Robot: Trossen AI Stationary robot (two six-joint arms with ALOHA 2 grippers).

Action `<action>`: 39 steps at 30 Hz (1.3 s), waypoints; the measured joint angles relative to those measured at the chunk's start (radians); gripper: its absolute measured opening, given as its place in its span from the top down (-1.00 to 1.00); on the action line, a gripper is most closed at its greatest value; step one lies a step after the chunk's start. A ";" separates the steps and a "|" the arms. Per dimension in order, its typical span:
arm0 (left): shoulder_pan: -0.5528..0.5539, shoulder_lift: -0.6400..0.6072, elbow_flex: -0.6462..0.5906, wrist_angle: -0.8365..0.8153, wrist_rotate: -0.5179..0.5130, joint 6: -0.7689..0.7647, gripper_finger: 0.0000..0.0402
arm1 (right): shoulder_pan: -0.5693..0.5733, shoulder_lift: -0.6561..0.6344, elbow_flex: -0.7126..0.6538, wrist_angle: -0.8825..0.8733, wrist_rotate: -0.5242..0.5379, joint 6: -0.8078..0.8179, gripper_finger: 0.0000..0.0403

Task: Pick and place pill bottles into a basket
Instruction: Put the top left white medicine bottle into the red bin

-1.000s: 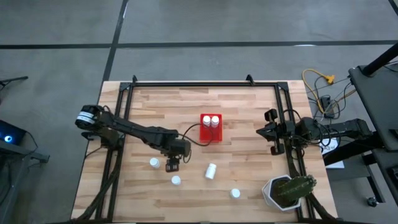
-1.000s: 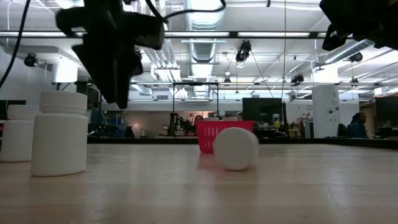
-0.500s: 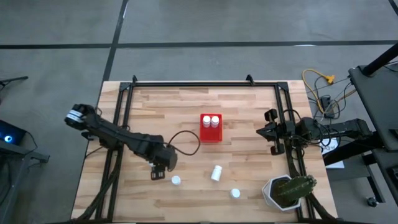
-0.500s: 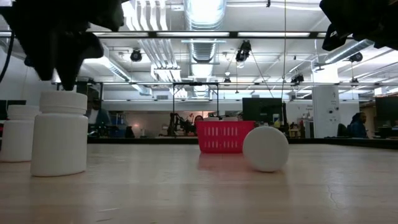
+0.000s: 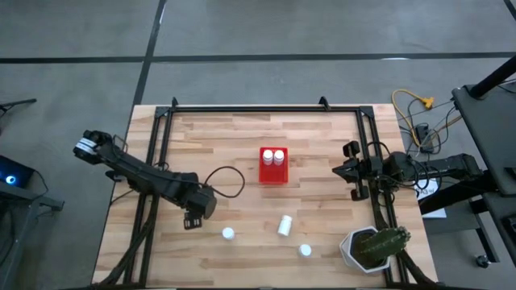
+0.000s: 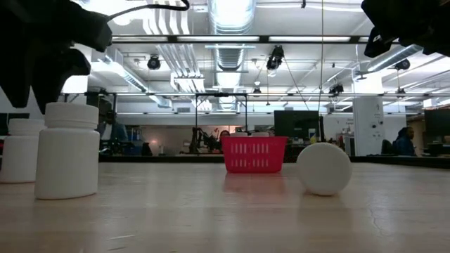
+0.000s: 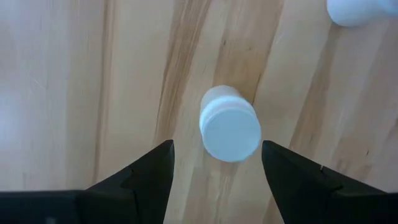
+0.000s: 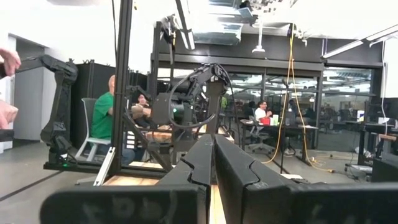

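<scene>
Wood-plank counter point(image 5: 314, 137) | my left claw point(image 7: 214, 163) spread open over an upright bottle point(image 7: 229, 125) | right claw point(image 8: 213, 163) clenched | busy workshop behind

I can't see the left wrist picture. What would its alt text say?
A white pill bottle stands upright on the wooden table, seen from above between the two open dark fingers of the left hand. Part of a second bottle shows at the picture's edge.

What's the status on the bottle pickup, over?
Left end effector open, over an upright bottle. Right end effector shut, parked at table's right edge. Two bottles in basket. One bottle lying down. Nothing blocking.
</scene>
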 joint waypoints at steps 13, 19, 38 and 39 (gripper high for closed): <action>0.000 -0.022 -0.037 0.119 0.025 -0.025 -0.11 | 0.000 -0.001 0.000 0.000 0.000 0.001 0.96; 0.000 -0.022 -0.046 0.132 0.025 -0.026 -0.11 | 0.000 -0.001 0.000 0.000 0.000 0.000 0.96; 0.000 -0.022 -0.050 0.128 0.034 -0.049 -0.39 | 0.000 -0.001 0.000 0.000 0.000 0.000 0.96; 0.000 -0.022 -0.051 0.128 0.035 -0.050 -0.41 | 0.000 -0.001 0.000 0.000 0.000 0.001 0.96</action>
